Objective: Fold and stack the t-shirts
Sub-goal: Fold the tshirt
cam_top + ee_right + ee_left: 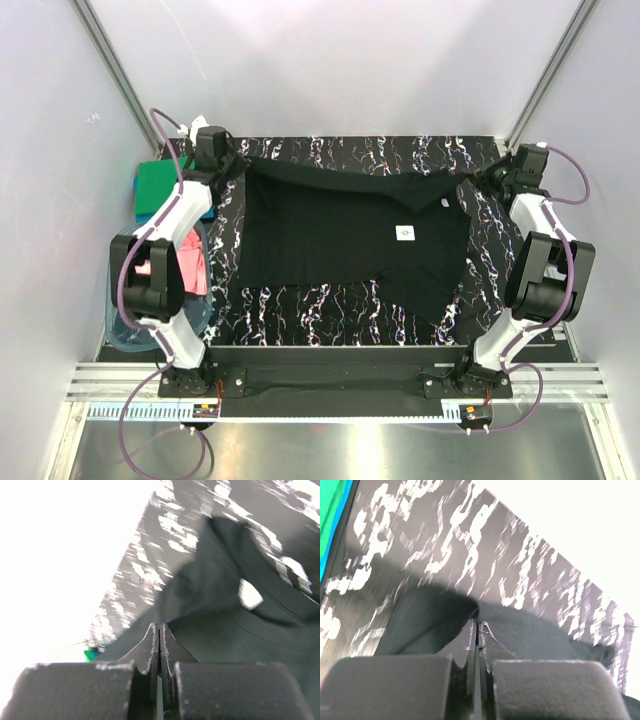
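Progress early, judging by the layout: black t-shirt lies spread between the two grippers on the marbled mat, white neck label facing up, nearer the right gripper than the left; left gripper is clamped on the far corner of the cloth, its wrist view showing the jaws pressed together with black fabric pinched at the tips; right gripper is likewise clenched on the opposite far corner, cloth bunched right at its tips; the far hem sags slack from one gripper to the other; no fold looks made in this shirt yet, the near edge by the arm bases lying uneven; outboard of the left gripper, at the left edge of the mat, green t-shirt sits flat and squarish, probably folded already, with a blue edge under it that cannot be identified; behind the left gripper, toward its base, pink t-shirt is crumpled in the tub, unfolded; left to do: fold the black one, then the pink, then stack.
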Robot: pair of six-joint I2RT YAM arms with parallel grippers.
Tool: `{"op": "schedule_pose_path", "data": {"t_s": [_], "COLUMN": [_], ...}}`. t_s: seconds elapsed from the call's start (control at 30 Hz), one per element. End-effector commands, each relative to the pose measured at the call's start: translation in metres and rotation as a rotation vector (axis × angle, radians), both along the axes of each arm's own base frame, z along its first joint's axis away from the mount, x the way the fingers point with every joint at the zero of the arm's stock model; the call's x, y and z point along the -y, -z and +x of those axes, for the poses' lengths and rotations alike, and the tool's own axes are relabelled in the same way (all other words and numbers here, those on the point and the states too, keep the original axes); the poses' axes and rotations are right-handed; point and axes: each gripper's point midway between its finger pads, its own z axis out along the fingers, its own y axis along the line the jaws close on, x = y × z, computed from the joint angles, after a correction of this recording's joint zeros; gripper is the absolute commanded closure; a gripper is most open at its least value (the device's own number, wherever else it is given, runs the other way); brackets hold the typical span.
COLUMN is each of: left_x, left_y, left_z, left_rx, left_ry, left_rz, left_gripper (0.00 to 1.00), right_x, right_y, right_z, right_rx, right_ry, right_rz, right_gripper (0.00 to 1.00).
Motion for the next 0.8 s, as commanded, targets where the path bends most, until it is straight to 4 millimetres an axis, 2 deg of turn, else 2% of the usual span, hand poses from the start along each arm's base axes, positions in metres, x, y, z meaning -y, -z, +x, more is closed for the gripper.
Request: {"op": "schedule_pose_path", "data": {"t_s": [0.0,0.03,0.07,0.1,0.13,0.17,0.2,0.23,0.27,0.3,0.33,0.37,0.43,0.47,0.5,0.53,0.57,0.6,0.63,0.7,0.73,0.77], "left_x": [-0.006,-0.005,-0.001,0.002,0.007,0.008,0.009,0.01,0.01,0.011,0.011,0.012,0.013,0.014,0.014,0.012,0.011,0.009,0.005,0.002,-0.001,-0.001], "left_y": [-0.013,-0.011,-0.025,-0.032,-0.037,-0.03,-0.04,-0.038,-0.021,-0.02,-0.033,-0.018,-0.02,-0.029,-0.021,-0.022,-0.027,-0.018,-0.018,-0.021,-0.015,-0.013], "left_z": [0.035,0.041,0.052,0.059,0.065,0.076,0.087,0.093,0.105,0.111,0.12,0.128,0.137,0.142,0.147,0.15,0.154,0.157,0.16,0.165,0.168,0.17], "left_rx": [0.113,0.129,0.207,0.248,0.283,0.291,0.322,0.322,0.305,0.308,0.341,0.33,0.344,0.363,0.348,0.35,0.356,0.341,0.341,0.356,0.347,0.346], "left_ry": [0.041,0.057,0.083,0.109,0.154,0.164,0.171,0.189,0.195,0.202,0.221,0.226,0.241,0.242,0.239,0.233,0.227,0.217,0.205,0.198,0.193,0.193], "left_rz": [-0.022,-0.034,-0.045,-0.054,-0.073,-0.079,-0.084,-0.095,-0.104,-0.116,-0.129,-0.147,-0.162,-0.165,-0.167,-0.167,-0.167,-0.169,-0.175,-0.179,-0.183,-0.185], "left_gripper": [1.0,1.0,1.0,1.0,1.0,1.0,1.0,1.0,1.0,1.0,1.0,1.0,1.0,0.99,0.98,0.98,0.97,0.96,0.96,0.96,0.96,0.97], "right_x": [-0.007,-0.009,-0.009,-0.009,-0.008,-0.007,-0.008,-0.007,-0.007,-0.008,-0.008,-0.008,-0.009,-0.009,-0.011,-0.009,-0.009,-0.01,-0.009,-0.007,-0.007,-0.005], "right_y": [-0.078,-0.076,-0.07,-0.079,-0.079,-0.07,-0.08,-0.083,-0.074,-0.078,-0.082,-0.069,-0.074,-0.066,-0.064,-0.068,-0.06,-0.059,-0.063,-0.052,-0.055,-0.047], "right_z": [0.033,0.036,0.042,0.048,0.052,0.057,0.062,0.066,0.073,0.076,0.081,0.087,0.093,0.098,0.1,0.105,0.109,0.112,0.117,0.125,0.129,0.133], "right_rx": [0.311,0.333,0.344,0.4,0.419,0.422,0.477,0.498,0.495,0.52,0.54,0.524,0.554,0.547,0.548,0.562,0.552,0.551,0.566,0.548,0.559,0.547], "right_ry": [-0.05,-0.057,-0.058,-0.065,-0.065,-0.064,-0.073,-0.075,-0.079,-0.093,-0.101,-0.104,-0.118,-0.121,-0.127,-0.131,-0.132,-0.135,-0.135,-0.13,-0.13,-0.127], "right_rz": [0.03,0.038,0.051,0.051,0.05,0.061,0.067,0.073,0.086,0.102,0.106,0.122,0.132,0.137,0.138,0.134,0.136,0.14,0.133,0.141,0.138,0.141], "right_gripper": [1.0,1.0,1.0,1.0,1.0,1.0,1.0,1.0,1.0,1.0,1.0,1.0,1.0,1.0,1.0,1.0,1.0,1.0,1.0,1.0,1.0,1.0]}}
